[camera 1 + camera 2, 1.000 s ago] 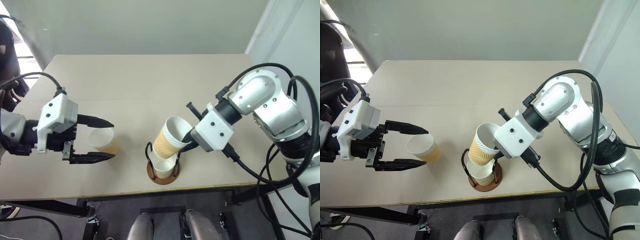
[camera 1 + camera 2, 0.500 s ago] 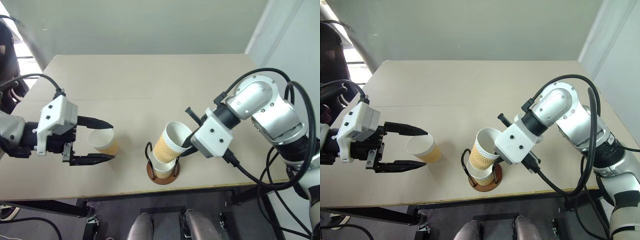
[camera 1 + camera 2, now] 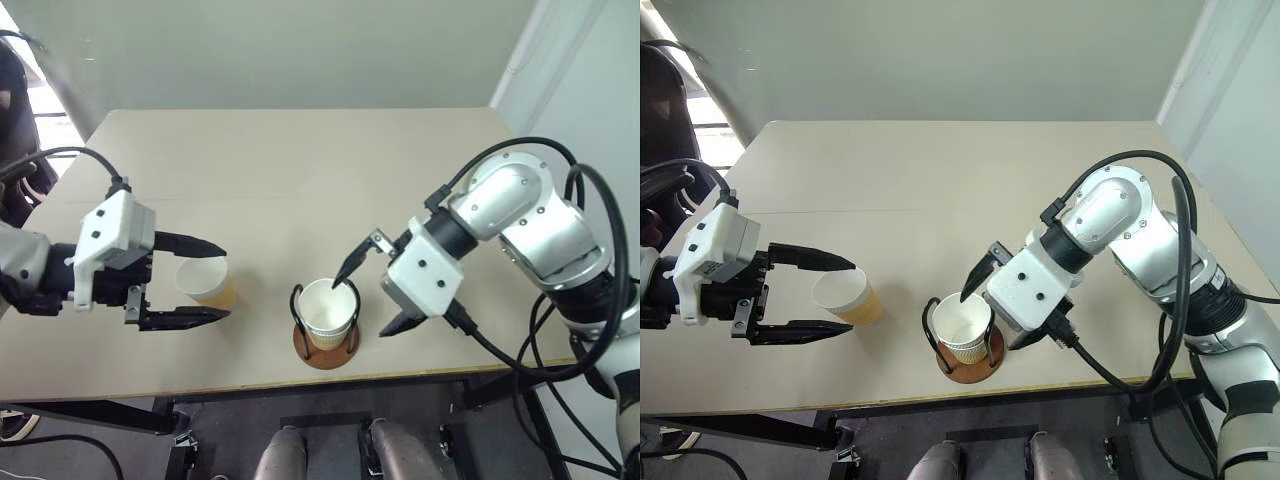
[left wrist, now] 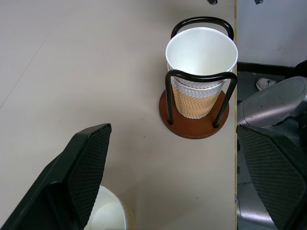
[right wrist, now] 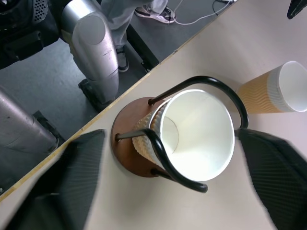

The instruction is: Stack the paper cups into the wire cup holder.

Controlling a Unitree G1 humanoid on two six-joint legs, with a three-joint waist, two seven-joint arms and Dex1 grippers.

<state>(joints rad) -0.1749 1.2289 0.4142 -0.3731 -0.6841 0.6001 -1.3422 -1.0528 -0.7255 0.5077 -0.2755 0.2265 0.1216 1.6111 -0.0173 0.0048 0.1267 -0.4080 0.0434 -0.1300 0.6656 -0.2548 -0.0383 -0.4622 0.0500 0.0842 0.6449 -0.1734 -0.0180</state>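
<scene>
The wire cup holder point(image 5: 132, 143) sits near the table edge point(image 5: 43, 160), its round reddish-brown base partly hidden by the cups. Two black wire loops rise from the base, one arching over the far rim, one curling across the near side. Inside it stand nested paper cups point(image 5: 196, 136), upright; the top one's white inside and rolled rim face the camera, with zigzag tan sides of a lower cup showing at nine o'clock of the stack. A third cup point(image 5: 273, 93) stands upright on the table at two o'clock from the holder, well apart. The right gripper point(image 5: 168, 191) has its blurred dark fingers point(image 5: 72, 182) spread wide on either side of the holder, touching nothing.
</scene>
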